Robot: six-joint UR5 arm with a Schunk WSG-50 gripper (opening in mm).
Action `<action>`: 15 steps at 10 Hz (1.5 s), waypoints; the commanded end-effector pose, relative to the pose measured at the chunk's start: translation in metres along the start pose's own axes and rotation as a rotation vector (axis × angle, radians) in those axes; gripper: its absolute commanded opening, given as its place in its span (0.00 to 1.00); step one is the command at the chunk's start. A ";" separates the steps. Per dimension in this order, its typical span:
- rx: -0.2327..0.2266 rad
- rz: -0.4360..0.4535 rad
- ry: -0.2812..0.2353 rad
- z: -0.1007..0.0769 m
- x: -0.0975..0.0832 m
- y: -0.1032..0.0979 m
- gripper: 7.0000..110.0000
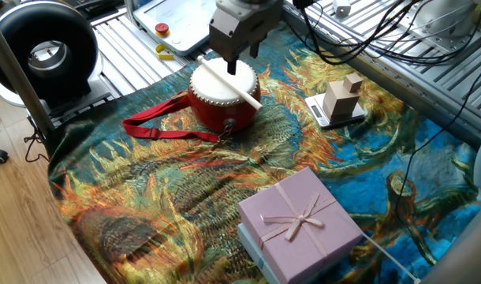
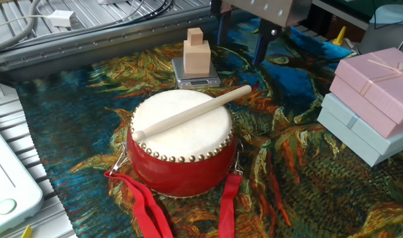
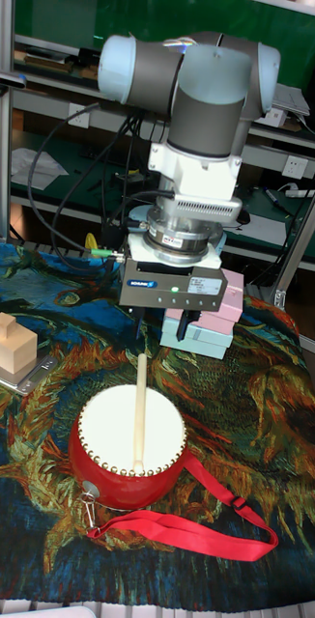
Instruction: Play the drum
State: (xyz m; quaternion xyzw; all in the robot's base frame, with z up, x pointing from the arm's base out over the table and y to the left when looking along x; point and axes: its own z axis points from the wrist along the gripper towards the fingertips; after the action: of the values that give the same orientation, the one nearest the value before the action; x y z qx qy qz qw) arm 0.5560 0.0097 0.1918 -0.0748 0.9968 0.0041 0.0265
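My gripper (image 3: pixel 161 326) hangs above the far end of the drumstick (image 3: pixel 138 412), its two dark fingers (image 2: pixel 260 46) spread apart with nothing between them. In the tall fixed view the fingertips sit just above the stick's tip, not touching it; in the other fixed view the two fingers (image 2: pixel 219 30) stand on either side of the stick's line, well above the cloth.

The drum (image 2: pixel 182 149) stands upright on the painted cloth (image 2: pixel 307 178), its cream skin facing up and its red body ringed with brass studs. It sits toward the cloth's edge next to the slatted metal table (image 1: pixel 138 55), near the corner by the black round fan (image 1: pixel 42 49). The pale wooden drumstick (image 2: pixel 191 112) lies flat across the skin, one end overhanging the rim toward my gripper (image 1: pixel 239 57). The red strap (image 1: pixel 158 125) trails off the drum onto the cloth, out toward the cloth's edge by the fan.

A small scale (image 2: pixel 195 76) carrying stacked wooden blocks (image 2: pixel 196 53) rests on the cloth just beyond the drum. A pink gift box (image 1: pixel 300 221) tied with a ribbon is stacked on a pale blue box (image 2: pixel 353 132) near the opposite edge of the cloth, well apart from the drum
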 end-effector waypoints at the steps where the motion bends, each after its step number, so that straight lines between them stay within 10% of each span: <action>1: -0.013 0.004 -0.013 0.010 0.007 0.002 0.57; 15: 0.010 -0.001 0.000 0.026 0.015 0.000 0.57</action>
State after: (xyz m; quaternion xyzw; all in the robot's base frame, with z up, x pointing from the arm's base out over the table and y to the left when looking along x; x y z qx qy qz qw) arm 0.5450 0.0069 0.1641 -0.0717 0.9970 -0.0068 0.0285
